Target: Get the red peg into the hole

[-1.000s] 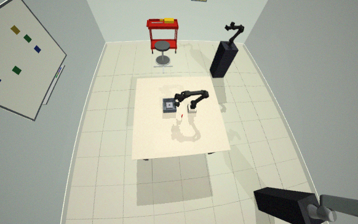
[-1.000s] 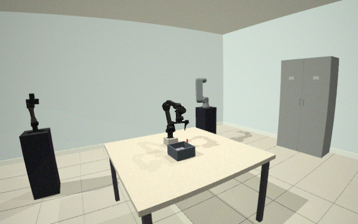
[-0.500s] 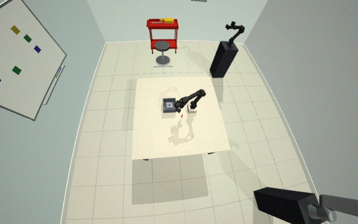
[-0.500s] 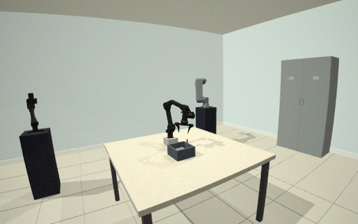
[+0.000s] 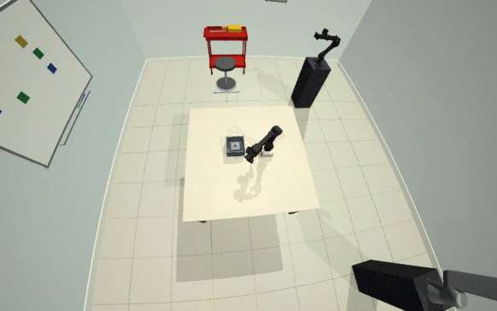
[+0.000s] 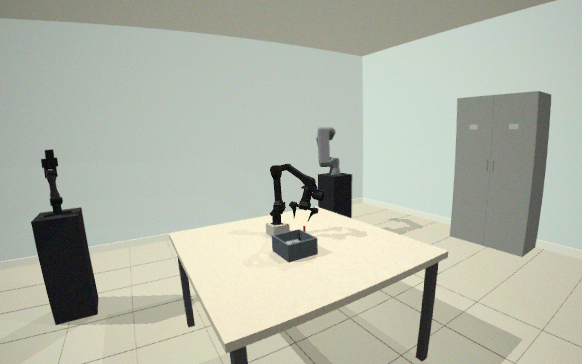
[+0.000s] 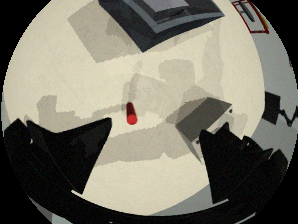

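Note:
The red peg (image 6: pixel 304 228) (image 7: pixel 131 114) stands upright on the table beside the box. In the top view it is almost wholly hidden by the gripper. My gripper (image 6: pixel 302 219) (image 7: pixel 157 129) is wide open and empty, above the peg. In the wrist view the peg shows between the fingers, nearer the left one, beyond the fingertips. The open dark grey box (image 5: pixel 228 148) (image 6: pixel 288 252) (image 7: pixel 145 41) has a light plate (image 5: pixel 231 149) (image 6: pixel 293 242) at its bottom. The plate's dark hole shows in the top view; the wrist view cuts off the box's far part.
The arm's pale base block (image 5: pixel 267 153) (image 6: pixel 277 229) (image 7: pixel 202 120) stands on the table (image 5: pixel 212 192) (image 6: pixel 268 300) close to the peg and the box. A red cart (image 5: pixel 227 34) and a stool (image 5: pixel 225 64) stand on the floor beyond the table.

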### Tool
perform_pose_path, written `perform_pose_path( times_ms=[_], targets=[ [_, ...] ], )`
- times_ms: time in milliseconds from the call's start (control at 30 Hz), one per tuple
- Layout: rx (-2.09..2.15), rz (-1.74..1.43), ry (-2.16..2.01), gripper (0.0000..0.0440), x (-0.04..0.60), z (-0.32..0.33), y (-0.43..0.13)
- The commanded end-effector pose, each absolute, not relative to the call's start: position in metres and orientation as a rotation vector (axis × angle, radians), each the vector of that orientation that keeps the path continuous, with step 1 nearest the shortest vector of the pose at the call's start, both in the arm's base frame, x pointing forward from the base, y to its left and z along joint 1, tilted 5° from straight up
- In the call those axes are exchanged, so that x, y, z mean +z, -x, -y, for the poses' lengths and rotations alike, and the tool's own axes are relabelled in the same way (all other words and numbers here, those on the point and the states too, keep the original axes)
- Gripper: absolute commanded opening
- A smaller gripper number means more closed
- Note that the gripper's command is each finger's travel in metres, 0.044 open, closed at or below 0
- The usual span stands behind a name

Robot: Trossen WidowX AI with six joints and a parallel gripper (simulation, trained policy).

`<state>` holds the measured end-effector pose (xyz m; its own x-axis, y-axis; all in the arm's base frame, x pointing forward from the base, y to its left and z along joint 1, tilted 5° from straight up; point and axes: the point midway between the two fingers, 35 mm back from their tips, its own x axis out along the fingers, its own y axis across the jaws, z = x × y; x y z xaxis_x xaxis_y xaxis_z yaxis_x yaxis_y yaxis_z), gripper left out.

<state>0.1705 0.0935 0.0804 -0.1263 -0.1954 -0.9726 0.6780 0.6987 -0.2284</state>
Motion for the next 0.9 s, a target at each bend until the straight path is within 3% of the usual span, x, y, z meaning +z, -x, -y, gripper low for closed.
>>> perform_pose_path(
  times_ms=[0,633,700,867],
  targets=[
    [-0.803,-1.54,-0.388,0.044,0.064,-0.101,-0.164],
    [-0.719,-1.481,-0.354,0.0436,-0.013,-0.113,-0.168],
    [-0.712,-1.482,-0.349,0.0411,-0.019,-0.113,-0.168],
    [-0.715,-1.495,-0.339,0.0282,-0.031,-0.111,-0.167]
  ],
)
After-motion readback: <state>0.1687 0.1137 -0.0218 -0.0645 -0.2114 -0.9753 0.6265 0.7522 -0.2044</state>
